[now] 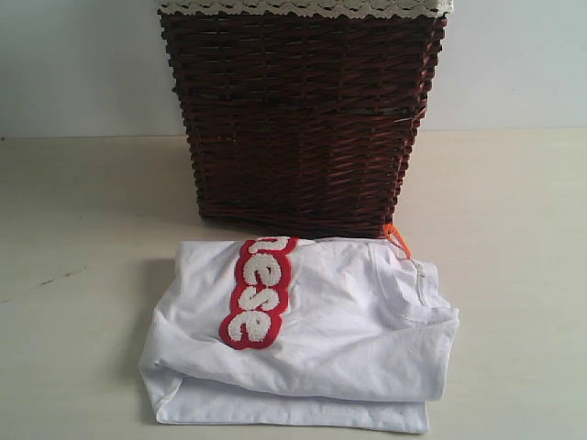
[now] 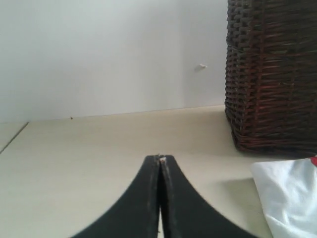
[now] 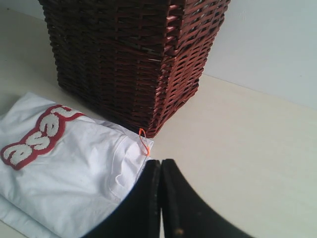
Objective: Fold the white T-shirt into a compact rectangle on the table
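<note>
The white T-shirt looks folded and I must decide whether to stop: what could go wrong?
The layers of the wrinkled white cotton T-shirt lie uneven, the bottom one poking out in front, so it may slump open. Its orange tag loop sits by the corner of the dark wicker basket and could snag. The shut right gripper is well clear of the cloth.

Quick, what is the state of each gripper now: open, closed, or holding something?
Left gripper: closed, holding nothing.
Right gripper: closed, holding nothing; the white T-shirt lies on the table, not gripped.
</note>
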You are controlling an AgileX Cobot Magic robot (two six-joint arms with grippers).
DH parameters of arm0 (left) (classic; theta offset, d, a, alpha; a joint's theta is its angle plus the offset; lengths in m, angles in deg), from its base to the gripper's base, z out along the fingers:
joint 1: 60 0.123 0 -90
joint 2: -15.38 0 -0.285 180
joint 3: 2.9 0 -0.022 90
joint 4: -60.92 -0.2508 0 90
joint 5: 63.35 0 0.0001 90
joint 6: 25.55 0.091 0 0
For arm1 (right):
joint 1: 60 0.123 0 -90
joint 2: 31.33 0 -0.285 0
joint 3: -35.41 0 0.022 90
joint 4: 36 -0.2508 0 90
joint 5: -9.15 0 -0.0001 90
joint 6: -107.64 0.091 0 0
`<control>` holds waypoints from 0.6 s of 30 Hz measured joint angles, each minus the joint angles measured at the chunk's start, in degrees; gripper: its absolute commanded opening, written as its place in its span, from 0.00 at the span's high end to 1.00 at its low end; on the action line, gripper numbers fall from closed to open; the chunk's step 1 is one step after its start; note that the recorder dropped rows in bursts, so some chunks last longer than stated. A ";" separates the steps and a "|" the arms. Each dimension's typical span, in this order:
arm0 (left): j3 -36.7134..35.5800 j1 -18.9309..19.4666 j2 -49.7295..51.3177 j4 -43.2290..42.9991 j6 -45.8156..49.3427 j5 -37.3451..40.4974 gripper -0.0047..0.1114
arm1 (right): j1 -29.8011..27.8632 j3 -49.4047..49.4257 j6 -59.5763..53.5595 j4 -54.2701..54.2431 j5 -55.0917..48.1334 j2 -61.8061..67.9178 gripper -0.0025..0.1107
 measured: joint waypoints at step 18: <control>-4.37 5.51 0.00 0.41 -0.08 3.87 0.96 | 0.00 0.00 0.00 0.00 0.00 0.00 0.98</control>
